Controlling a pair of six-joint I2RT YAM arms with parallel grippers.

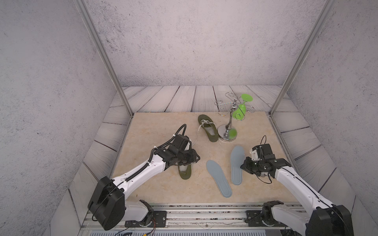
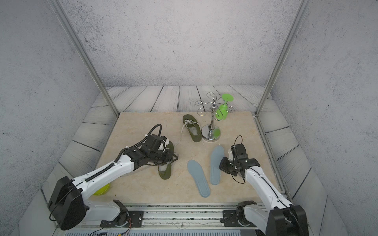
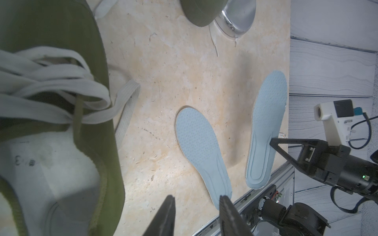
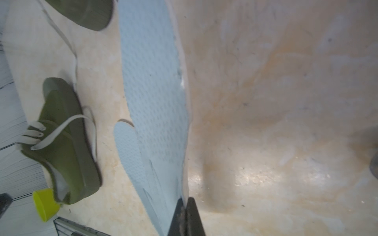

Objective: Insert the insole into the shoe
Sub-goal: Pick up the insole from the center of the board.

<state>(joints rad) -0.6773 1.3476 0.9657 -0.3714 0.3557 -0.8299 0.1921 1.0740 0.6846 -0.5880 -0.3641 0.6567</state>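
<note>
One light-blue insole lies on the beige table, nearer the middle, and one [image 1: 237,163] is held above the table to its right. My right gripper [image 4: 185,199] is shut on the right edge of the right-hand insole [image 4: 155,92], near its heel half, and the whole insole is raised off the table. An olive-green shoe [image 1: 185,173] with white laces lies under my left wrist, its opening showing a pale lining [image 3: 51,173]. My left gripper [image 3: 196,197] hovers open beside this shoe with nothing between its fingers. A second olive shoe [image 1: 207,128] lies farther back.
A chrome stand [image 1: 228,132] holding a green glass [image 1: 240,111] stands just to the right of the far shoe. A yellow-green cup [image 2: 101,190] sits under my left arm near the table's front left. The metal rail [image 1: 194,212] runs along the front edge.
</note>
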